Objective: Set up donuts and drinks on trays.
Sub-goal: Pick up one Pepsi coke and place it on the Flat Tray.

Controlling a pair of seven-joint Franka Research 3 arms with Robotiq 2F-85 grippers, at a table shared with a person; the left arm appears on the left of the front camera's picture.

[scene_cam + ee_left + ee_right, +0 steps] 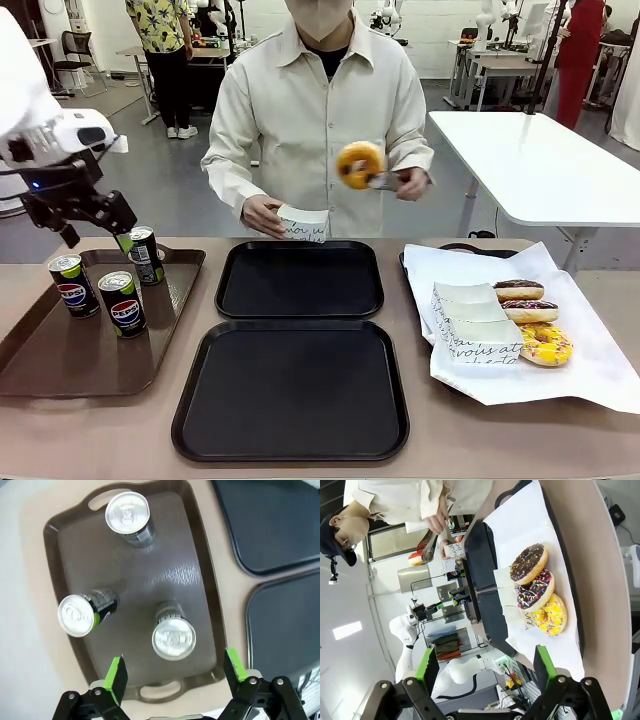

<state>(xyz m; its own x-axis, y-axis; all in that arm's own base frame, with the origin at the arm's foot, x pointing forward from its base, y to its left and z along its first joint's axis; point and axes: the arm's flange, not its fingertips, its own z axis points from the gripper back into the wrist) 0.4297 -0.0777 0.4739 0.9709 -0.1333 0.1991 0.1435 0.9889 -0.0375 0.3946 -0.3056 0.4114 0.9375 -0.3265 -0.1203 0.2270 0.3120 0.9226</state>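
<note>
Slim black Pepsi cans [172,639] are standing on the brown rectangular plastic tray [165,580]; above it I am holding my left pincer [175,668] spread wide.

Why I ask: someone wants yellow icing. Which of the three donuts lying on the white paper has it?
The yellow donut at the row's end nearest the robot. The middle donut and the far donut have chocolate icing.

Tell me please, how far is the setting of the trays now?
Nothing is placed yet: both black trays are bare. In hand: the person holds one donut in tongs and a paper sleeve; the left gripper hangs open over the cans on the brown tray. Left: moving all three cans and the donuts, three lying on white paper.
</note>
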